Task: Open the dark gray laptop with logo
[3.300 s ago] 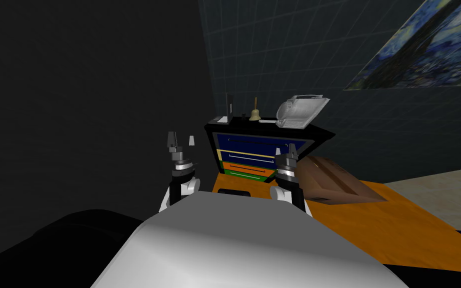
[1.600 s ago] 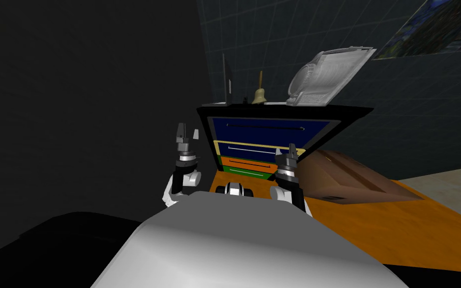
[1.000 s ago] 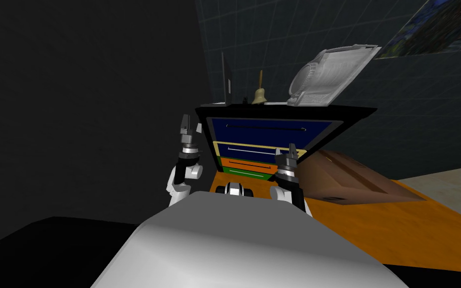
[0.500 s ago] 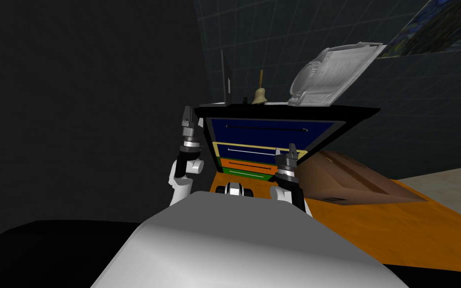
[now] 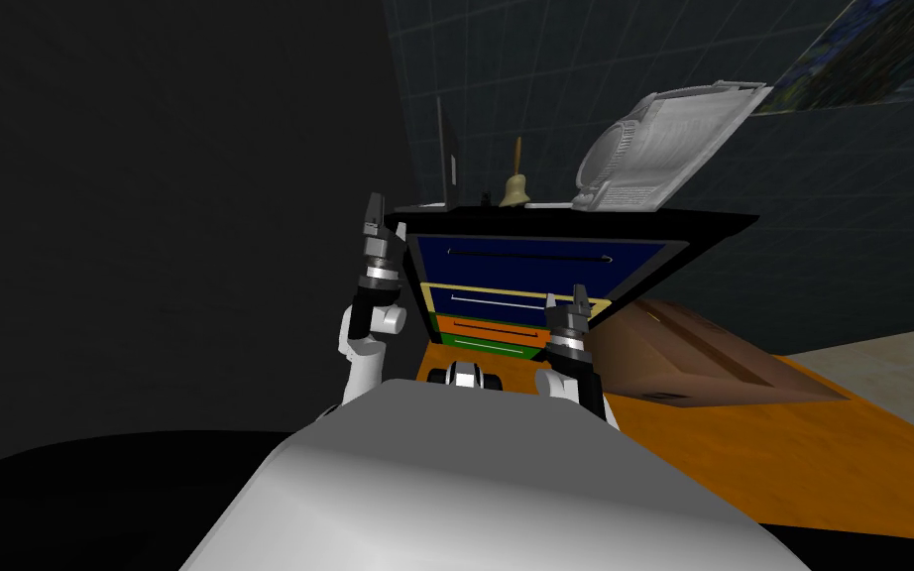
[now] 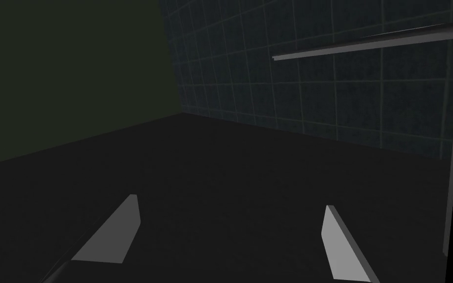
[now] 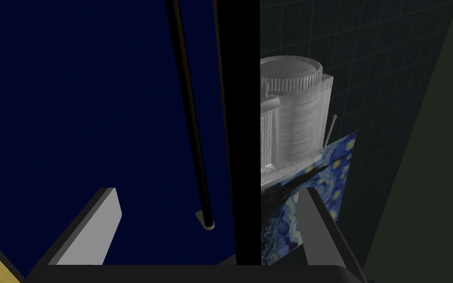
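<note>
Apparently nothing is grasped yet: your left gripper (image 6: 230,204) hangs beside the corner of the black dresser (image 5: 643,220), fingers spread and empty, and your right gripper (image 7: 210,191), also spread, faces the smooth navy drawer front (image 5: 544,266). The thin dark grey laptop (image 5: 448,159) stands on the left end of the dresser top. Its flat lid looks nearly upright, so little lifting seems left.

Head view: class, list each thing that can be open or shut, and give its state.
laptop: open, lid about upright.
dresser drawers: all shut.
cardboard box: flaps shut.
left gripper: open, holding nothing.
right gripper: open, holding nothing.
</note>
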{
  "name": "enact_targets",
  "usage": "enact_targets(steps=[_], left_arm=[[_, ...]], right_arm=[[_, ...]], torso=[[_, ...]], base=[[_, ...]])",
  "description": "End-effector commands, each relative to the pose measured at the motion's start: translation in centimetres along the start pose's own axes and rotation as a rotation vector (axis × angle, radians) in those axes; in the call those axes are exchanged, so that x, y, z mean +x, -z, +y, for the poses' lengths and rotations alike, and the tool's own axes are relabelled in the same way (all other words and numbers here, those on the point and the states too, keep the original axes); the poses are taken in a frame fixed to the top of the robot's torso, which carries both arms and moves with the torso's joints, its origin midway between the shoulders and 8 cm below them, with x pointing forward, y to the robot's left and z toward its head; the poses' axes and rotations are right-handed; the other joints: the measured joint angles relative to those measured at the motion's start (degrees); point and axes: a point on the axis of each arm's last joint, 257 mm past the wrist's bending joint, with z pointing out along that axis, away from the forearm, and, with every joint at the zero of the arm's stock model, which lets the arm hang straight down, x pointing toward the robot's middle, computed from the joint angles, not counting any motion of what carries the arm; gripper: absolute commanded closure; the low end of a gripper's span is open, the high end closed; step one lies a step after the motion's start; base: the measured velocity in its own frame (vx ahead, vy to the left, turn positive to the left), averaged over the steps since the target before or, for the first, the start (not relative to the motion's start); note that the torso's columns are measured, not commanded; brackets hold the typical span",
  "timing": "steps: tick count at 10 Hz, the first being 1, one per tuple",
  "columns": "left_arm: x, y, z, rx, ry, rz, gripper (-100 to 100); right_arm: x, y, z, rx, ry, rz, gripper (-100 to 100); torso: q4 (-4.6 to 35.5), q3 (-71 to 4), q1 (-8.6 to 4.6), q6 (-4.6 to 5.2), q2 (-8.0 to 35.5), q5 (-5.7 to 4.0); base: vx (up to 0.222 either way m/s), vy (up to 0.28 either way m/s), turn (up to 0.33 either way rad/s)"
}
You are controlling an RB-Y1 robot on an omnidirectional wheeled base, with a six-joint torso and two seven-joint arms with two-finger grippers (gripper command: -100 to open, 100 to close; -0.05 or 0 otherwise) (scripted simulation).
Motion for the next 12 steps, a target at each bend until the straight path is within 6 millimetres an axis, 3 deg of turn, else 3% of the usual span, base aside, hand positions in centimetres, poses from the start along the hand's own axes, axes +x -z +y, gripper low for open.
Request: enact_targets(steps=[1,9,12], left_arm=[[0.6,-1.6,-0.4,-0.005,-0.007,0.006,-100],[1.7,-5.8,-0.9,-0.040,-0.043,0.016,-100],[2.0,-6.7,-0.2,-0.079,-0.057,0.018,-100]], right_arm=[[0.0,0.0,0.0,0.000,0.000,0.000,0],[0.0,0.0,0.0,0.000,0.000,0.000,0],[0.0,0.0,0.0,0.000,0.000,0.000,0]], torso=[[0.00,0.01,-0.01,-0.01,0.02,0.00],[0.00,0.01,0.00,-0.01,0.01,0.00],[0.00,0.00,0.00,0.00,-0.01,0.00]], base=[[0.034,0.007,-0.016],[0.030,0.009,-0.017],[0.030,0.009,-0.019]])
